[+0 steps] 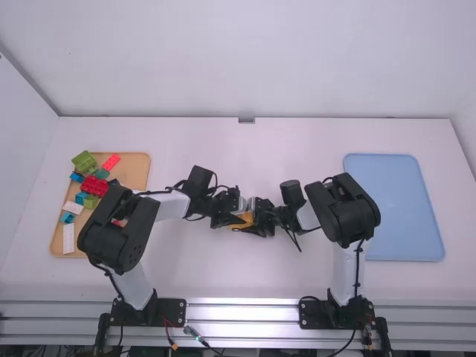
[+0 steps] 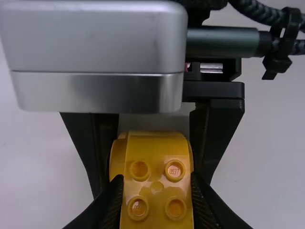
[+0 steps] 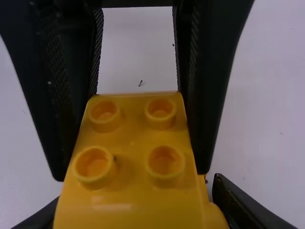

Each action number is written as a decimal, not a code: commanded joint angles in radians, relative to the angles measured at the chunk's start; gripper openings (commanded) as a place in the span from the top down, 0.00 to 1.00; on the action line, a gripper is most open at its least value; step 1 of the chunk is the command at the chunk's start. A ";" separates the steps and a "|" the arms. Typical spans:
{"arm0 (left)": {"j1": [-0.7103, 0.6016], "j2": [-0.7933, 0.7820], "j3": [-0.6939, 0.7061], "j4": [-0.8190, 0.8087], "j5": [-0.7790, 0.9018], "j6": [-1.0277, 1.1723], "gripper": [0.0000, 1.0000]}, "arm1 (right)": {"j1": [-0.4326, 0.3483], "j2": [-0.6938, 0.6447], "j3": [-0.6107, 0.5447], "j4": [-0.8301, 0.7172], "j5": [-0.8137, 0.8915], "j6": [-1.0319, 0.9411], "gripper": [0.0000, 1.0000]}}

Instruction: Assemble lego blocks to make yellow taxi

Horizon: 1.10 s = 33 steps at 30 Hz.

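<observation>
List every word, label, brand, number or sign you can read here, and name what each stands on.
Tiny marking on one round stud of the yellow plastic toy block: too small to read reliably, so I won't quote it.
No other text can be made out.

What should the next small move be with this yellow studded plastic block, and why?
Probably ease open the fingers of the left gripper while the right gripper holds the yellow studded plastic block. Both grippers have their fingers on opposite sides of it, and more pieces lie in the tan tray beside the left arm, so freeing that gripper seems useful.
</observation>
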 commanded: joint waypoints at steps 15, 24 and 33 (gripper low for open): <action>-0.011 -0.002 -0.058 -0.063 -0.092 0.018 0.98 | -0.002 0.009 0.014 0.008 -0.002 -0.004 0.42; -0.010 0.050 -0.106 0.113 -0.064 -0.045 0.98 | -0.001 0.009 0.014 0.008 -0.008 -0.005 0.42; -0.019 0.064 -0.074 0.057 -0.093 -0.067 0.98 | 0.006 0.009 0.014 0.011 -0.007 -0.005 0.42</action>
